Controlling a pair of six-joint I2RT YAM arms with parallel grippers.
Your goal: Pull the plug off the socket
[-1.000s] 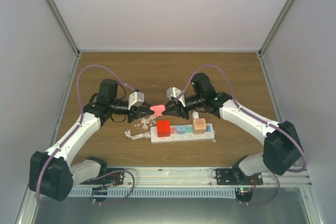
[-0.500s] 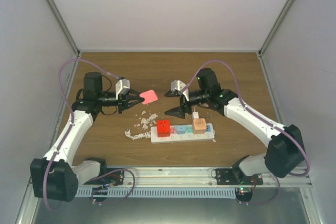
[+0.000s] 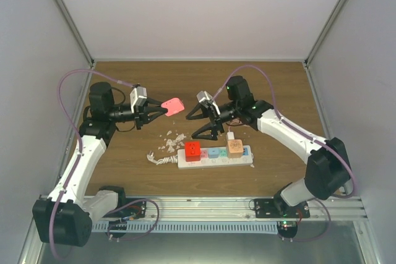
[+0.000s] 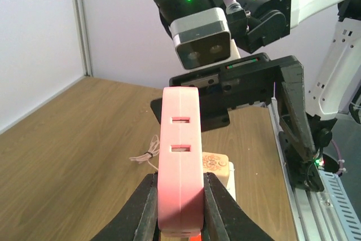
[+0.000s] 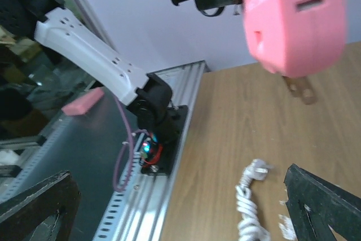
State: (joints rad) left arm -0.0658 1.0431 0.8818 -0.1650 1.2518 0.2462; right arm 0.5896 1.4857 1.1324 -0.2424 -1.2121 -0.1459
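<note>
The pink plug [image 3: 174, 105] is off the socket and in the air, with my left gripper [image 3: 162, 110] shut on it. In the left wrist view the plug [image 4: 180, 139] stands upright between the two fingers [image 4: 144, 207], slots facing the camera. The right wrist view shows the same plug [image 5: 293, 21] from below, its metal prongs exposed. The white socket strip [image 3: 244, 156] lies on the table with a red plug [image 3: 193, 151] and an orange plug [image 3: 234, 148] still in it. My right gripper [image 3: 197, 123] hangs open and empty just right of the pink plug, above the strip's left end.
The strip's twisted white cord [image 3: 161, 159] trails left, also seen as a cord [image 5: 248, 213] in the right wrist view. White scraps [image 3: 173, 141] lie behind it. White walls enclose the wooden table [image 3: 278, 85]; a metal rail [image 3: 198, 205] runs along the near edge.
My right gripper let go of the pink plug and opened wide. My left arm drew back to the left and away with the plug still gripped.
</note>
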